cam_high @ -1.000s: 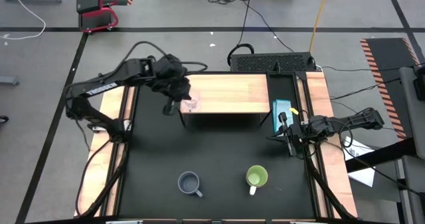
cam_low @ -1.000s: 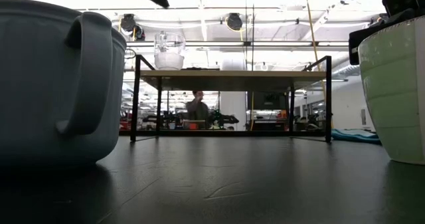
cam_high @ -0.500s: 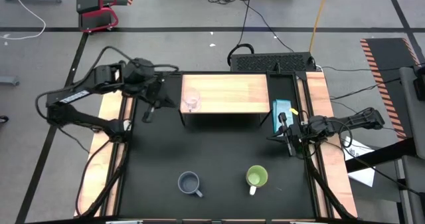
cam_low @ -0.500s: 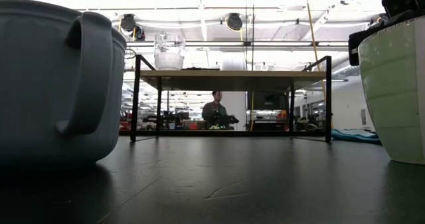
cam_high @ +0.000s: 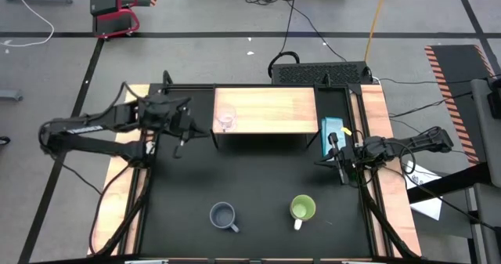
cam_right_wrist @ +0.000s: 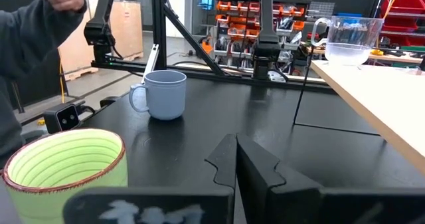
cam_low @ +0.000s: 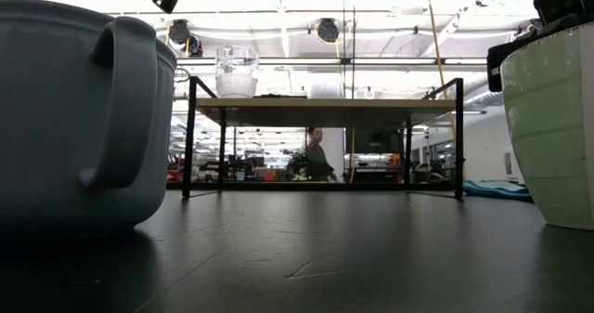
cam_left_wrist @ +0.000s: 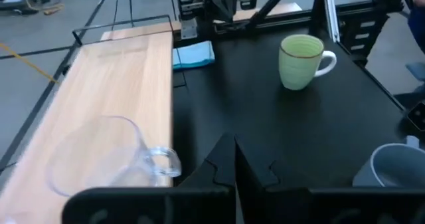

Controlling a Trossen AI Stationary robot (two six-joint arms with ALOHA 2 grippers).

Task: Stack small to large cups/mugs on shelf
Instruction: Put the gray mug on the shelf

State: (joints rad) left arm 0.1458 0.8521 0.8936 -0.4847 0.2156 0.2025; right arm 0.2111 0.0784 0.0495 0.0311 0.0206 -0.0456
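Note:
The small clear glass cup (cam_high: 225, 119) (cam_left_wrist: 106, 156) stands upright by its base on the left end of the light-wood shelf (cam_high: 270, 111) (cam_low: 325, 111). The grey-blue mug (cam_high: 224, 215) (cam_right_wrist: 164, 94) and the lime-green mug (cam_high: 302, 209) (cam_left_wrist: 302, 61) stand on the black table near its near edge. My left gripper (cam_high: 182, 139) (cam_left_wrist: 234, 163) hovers shut just left of the shelf, apart from the glass cup. My right gripper (cam_high: 342, 170) (cam_right_wrist: 236, 159) waits shut at the table's right side.
A blue object (cam_high: 332, 131) lies between the shelf's right end and the right arm. A person's dark sleeve (cam_right_wrist: 30, 44) shows beyond the table's near edge. Another person walks in the room behind the shelf (cam_low: 317, 157). Open black tabletop (cam_high: 258, 170) lies between shelf and mugs.
My left gripper has drawn back from above the glass cup toward the table's left edge, then come a little nearer and lower beside the shelf. The glass cup stays standing on the shelf's left end. The person in the background has walked to the right.

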